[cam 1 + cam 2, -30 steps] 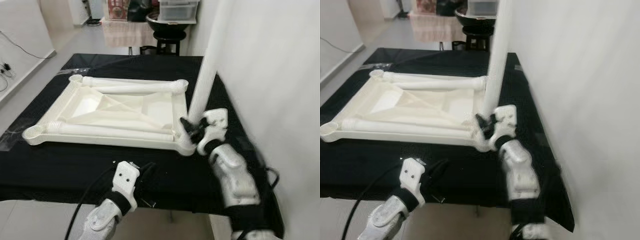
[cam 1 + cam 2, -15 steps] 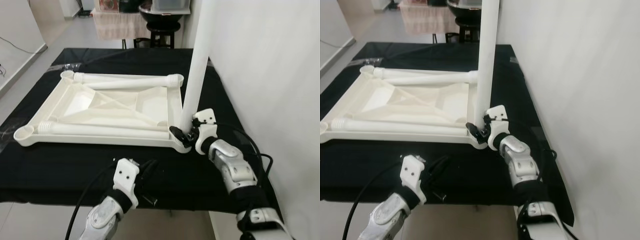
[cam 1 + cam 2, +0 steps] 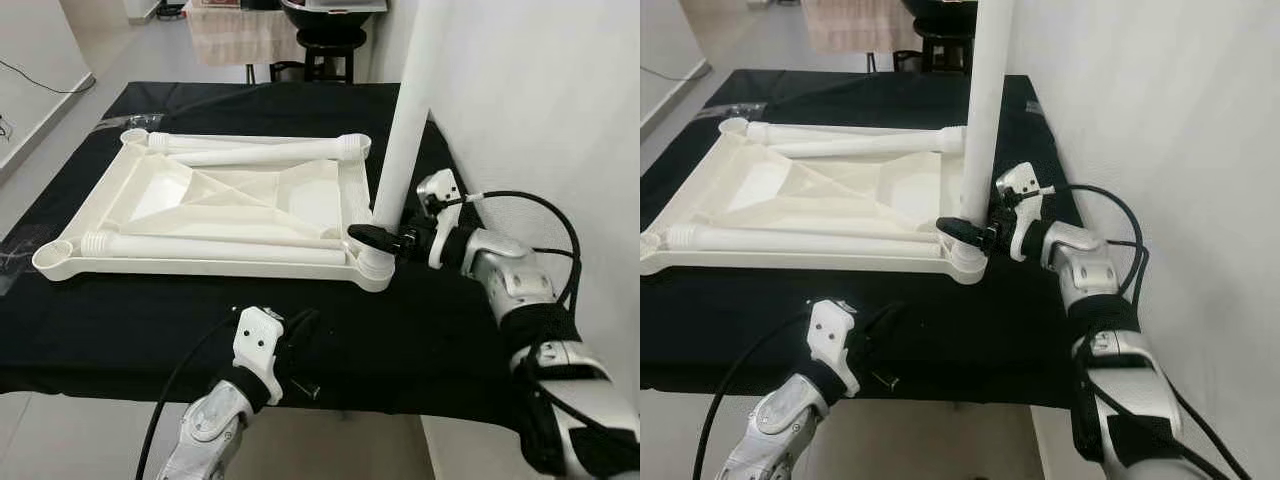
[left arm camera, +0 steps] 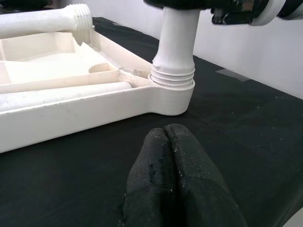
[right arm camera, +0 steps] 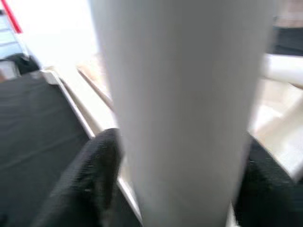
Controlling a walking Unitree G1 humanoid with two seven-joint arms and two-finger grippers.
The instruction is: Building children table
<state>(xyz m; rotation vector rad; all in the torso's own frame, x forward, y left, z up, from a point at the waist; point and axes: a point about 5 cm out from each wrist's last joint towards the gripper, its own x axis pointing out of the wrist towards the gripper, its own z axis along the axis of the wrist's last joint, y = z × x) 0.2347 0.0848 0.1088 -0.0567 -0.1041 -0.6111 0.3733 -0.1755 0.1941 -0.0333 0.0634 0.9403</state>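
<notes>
A white plastic tabletop (image 3: 200, 268) lies upside down on the black-covered table. One white leg (image 3: 405, 130) stands upright in its near right corner socket (image 4: 173, 92). My right gripper (image 3: 385, 238) is shut on this leg just above the socket, one finger (image 5: 94, 179) on either side. Three more legs lie inside the tabletop, two along the far rim (image 3: 260, 152) and one along the near rim (image 3: 210, 245). My left gripper (image 3: 300, 340) hovers low at the table's front edge, facing that corner. It is shut with nothing between its fingertips (image 4: 165, 156).
A white wall (image 3: 540, 100) runs close along the table's right side. A black stool (image 3: 330, 40) stands beyond the far edge. A black cable (image 3: 540, 210) loops over my right forearm. Bare black cloth (image 3: 100, 330) lies between the tabletop and the front edge.
The view has shifted. My right forearm has swung out to the right and now reaches the leg from the side, still gripping it near the socket. The left gripper has hardly moved.
</notes>
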